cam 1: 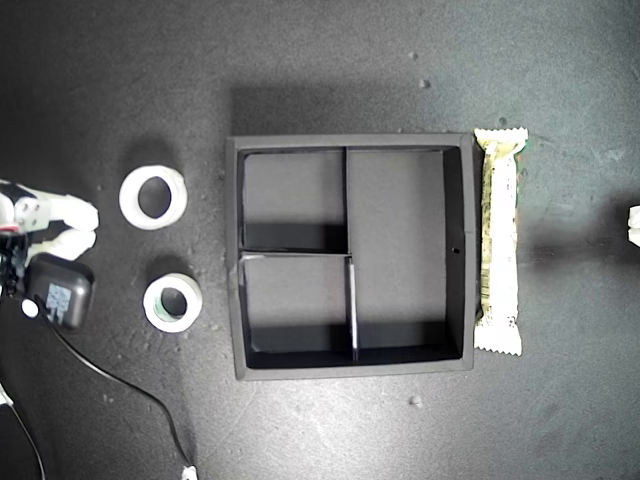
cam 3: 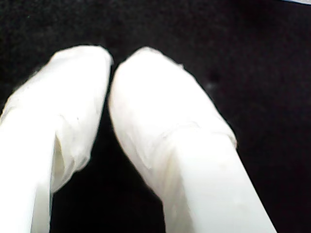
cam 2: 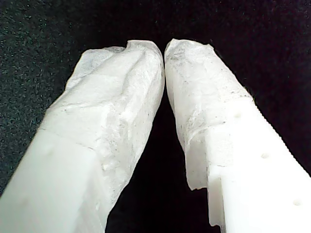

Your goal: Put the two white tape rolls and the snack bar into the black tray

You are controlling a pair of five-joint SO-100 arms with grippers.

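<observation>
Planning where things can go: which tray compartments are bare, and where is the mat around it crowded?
All three compartments of the black tray are bare: two small ones toward the exterior view's left, one long one beside them. The mat above and below the tray is open. The larger tape roll, smaller tape roll and an arm crowd the left; the snack bar hugs the tray's right wall.

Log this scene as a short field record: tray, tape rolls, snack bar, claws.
black tray: empty, three compartments
larger tape roll: on the mat, off the tray's side at the exterior view's left
smaller tape roll: on the mat, below the larger one in the exterior view
snack bar: outside the tray, along its wall at the exterior view's right
first claw: shut, empty
second claw: shut, empty
</observation>
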